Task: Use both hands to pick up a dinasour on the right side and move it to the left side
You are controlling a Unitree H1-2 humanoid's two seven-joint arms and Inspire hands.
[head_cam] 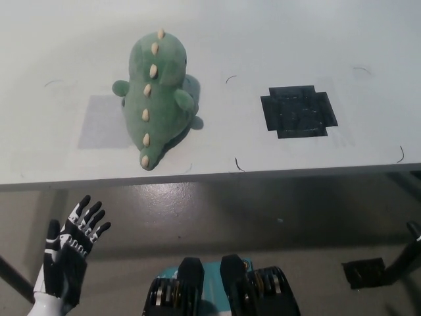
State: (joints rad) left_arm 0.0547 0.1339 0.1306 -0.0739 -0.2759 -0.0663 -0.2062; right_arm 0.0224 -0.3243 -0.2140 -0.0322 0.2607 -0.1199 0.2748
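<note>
A green plush dinosaur [155,99] with cream spikes down its back lies on the white table [263,39], left of centre, its tail pointing at the front edge. It partly overlaps a pale grey square mark [104,121]. My white left hand [68,255] hangs below the table's front edge at the lower left, open, fingers spread, holding nothing. Only a sliver of my black right arm [410,253] shows at the lower right edge; the hand itself is out of view.
A black cross-shaped patch [298,110] is taped on the table's right part. The table's front edge [217,176] runs across the middle of the picture, with grey floor below. A dark square object [363,271] lies on the floor at lower right.
</note>
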